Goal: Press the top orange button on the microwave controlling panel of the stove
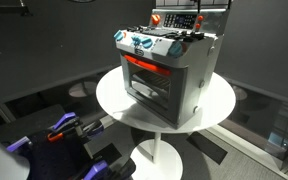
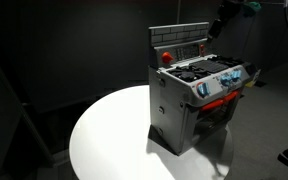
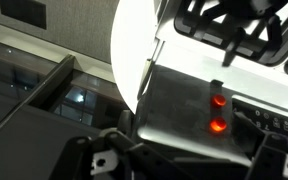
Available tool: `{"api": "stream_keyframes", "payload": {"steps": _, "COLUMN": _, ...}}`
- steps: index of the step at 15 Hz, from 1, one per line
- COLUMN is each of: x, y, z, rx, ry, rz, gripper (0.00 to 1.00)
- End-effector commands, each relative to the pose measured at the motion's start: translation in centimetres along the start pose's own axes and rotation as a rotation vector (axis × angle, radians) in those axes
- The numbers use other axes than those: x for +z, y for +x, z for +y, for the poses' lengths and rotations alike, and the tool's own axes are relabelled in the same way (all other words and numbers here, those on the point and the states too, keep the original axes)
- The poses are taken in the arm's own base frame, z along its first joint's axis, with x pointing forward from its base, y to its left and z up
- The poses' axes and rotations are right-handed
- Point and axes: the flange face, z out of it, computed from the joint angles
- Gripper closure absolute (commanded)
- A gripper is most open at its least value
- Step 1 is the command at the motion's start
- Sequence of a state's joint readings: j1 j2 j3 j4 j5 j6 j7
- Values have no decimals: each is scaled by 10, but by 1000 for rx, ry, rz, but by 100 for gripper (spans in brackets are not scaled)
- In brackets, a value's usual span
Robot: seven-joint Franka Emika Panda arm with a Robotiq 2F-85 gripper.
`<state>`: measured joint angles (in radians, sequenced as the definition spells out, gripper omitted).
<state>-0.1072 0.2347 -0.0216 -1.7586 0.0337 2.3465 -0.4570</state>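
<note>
The stove [image 1: 169,70] sits on the white surface [image 1: 114,100]. The end effector [image 2: 216,24] hovers at 1 o'clock of its panel [image 2: 187,46]; how wide it stands, I cannot tell.

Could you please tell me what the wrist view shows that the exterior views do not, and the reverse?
Only the wrist view shows two glowing orange buttons up close, one above the other in the picture. Only the exterior views show the oven window, the knobs and the table's whole round top. Both show the stove, its burners and the white table.
</note>
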Motion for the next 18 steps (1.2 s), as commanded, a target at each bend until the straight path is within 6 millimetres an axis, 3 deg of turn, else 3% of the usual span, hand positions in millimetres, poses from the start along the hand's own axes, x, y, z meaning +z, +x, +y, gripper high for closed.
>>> {"api": "stream_keyframes", "payload": {"steps": 1, "x": -16, "y": -18, "z": -3, "rx": 34, "ry": 36, "rz": -13, "gripper": 0}}
{"api": "stream_keyframes", "payload": {"steps": 18, "x": -22, "y": -68, "z": -29, "rx": 123, "ry": 198, "rz": -178, "gripper": 0}}
